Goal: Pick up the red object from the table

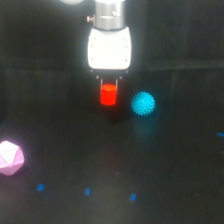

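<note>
Tool (109, 86) points downward, its thin fingers (101, 82) closed on the red object (108, 94), which sits between them above the dark desk (165, 165). Cyan spiky ball (143, 104) lies just beside it, toward the exterior view's right. Pink polyhedron (10, 158) rests well apart at the left edge.

Dim, blurry frame; overexposed glare on the white tool (109, 84); table (165, 165) nearly black

The block (108, 94) sits between the claw (109, 82) fingers, spiky ball (143, 103) just beside it on the exterior view's right.
</note>
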